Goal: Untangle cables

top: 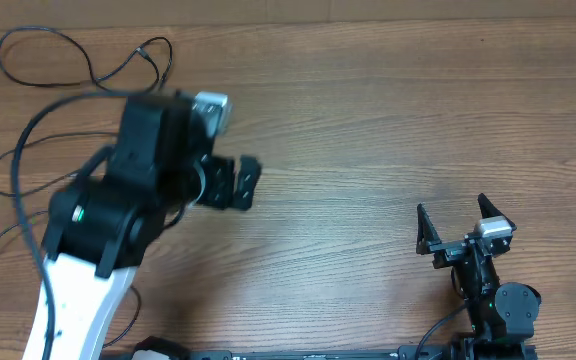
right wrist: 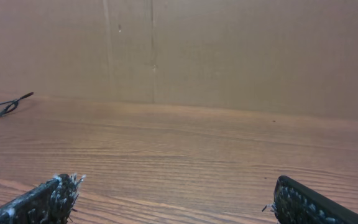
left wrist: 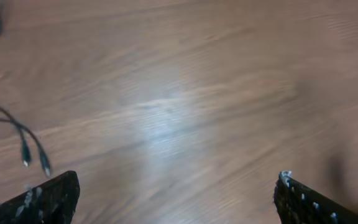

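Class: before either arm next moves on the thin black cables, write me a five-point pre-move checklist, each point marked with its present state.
1. Left end effector open and empty: ok.
2. Right end effector open and empty: ok.
3. Left end effector lined up over a thin black flexible cable: not ok; only bare brown wooden table shows beneath it.
4. Small plug ends in sight: ok; two lie near the left edge of the left wrist view.
5. Cables fully separated: cannot tell; the black left arm hides part of them.
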